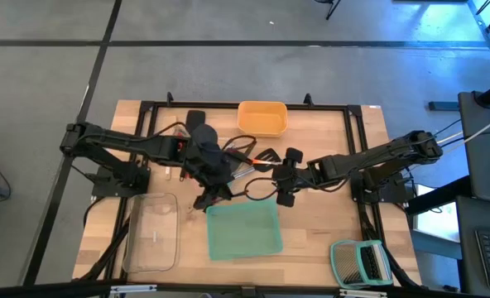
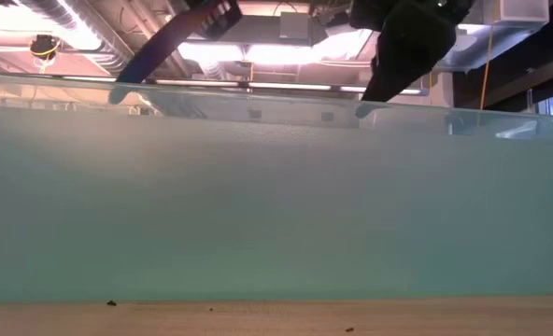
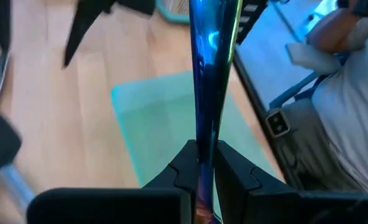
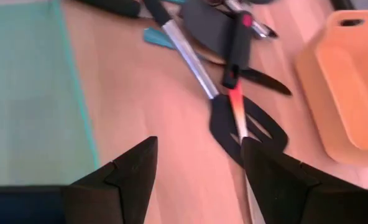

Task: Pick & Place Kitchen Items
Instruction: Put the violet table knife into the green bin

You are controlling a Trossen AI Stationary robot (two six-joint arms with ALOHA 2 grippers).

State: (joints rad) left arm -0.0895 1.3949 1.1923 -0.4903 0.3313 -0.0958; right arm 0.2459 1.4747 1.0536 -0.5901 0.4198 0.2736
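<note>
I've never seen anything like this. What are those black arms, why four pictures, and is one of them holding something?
Two robot arms work at a wooden table. One camera looks down from above, one sits at table height, staring into the teal tray, and one rides on each wrist. The left gripper is shut on an iridescent piece of cutlery, above the tray. The right gripper is open and empty near a black slotted turner. More utensils lie mid-table, beside a yellow tray, a clear tray and a slatted rack.

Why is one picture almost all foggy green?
Low view: the frosted teal plastic tray stands right against the camera, filling it. Left wrist view: the shiny iridescent cutlery handle glares blue-green in the shut left pincer. Right wrist view: utensils look soft.
</note>
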